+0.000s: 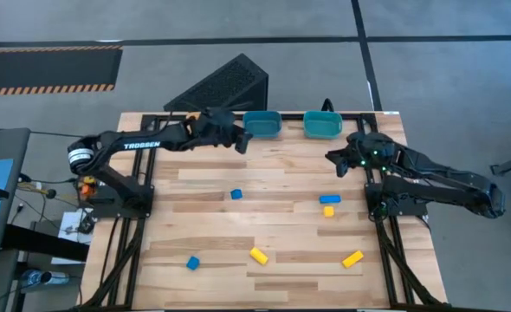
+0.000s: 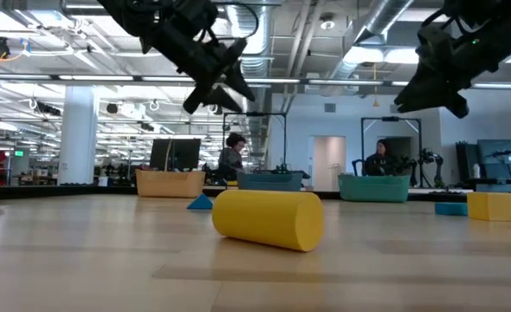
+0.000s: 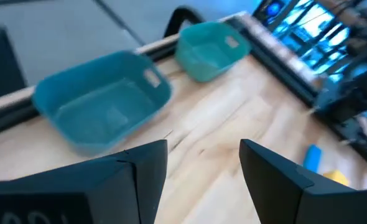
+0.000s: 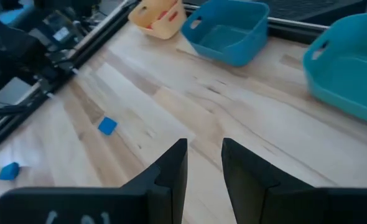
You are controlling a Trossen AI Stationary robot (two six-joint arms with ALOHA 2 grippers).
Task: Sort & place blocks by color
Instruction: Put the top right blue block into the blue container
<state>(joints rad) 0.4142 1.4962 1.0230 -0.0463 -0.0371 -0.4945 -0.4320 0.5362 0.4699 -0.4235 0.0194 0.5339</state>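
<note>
Two bins, blue [image 1: 262,125] and teal [image 1: 322,126], both look empty.

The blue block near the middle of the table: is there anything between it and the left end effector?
Nothing visible does. The left end effector hovers with open, empty fingers beside the blue bin at the far edge. Only bare table lies between it and the blue block. The other blocks lie elsewhere.

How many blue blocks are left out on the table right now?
3: one blue block mid-table, one near the front left, one right of centre, close to a yellow block. The blue and teal bins look empty, so no others are hidden there.
</note>
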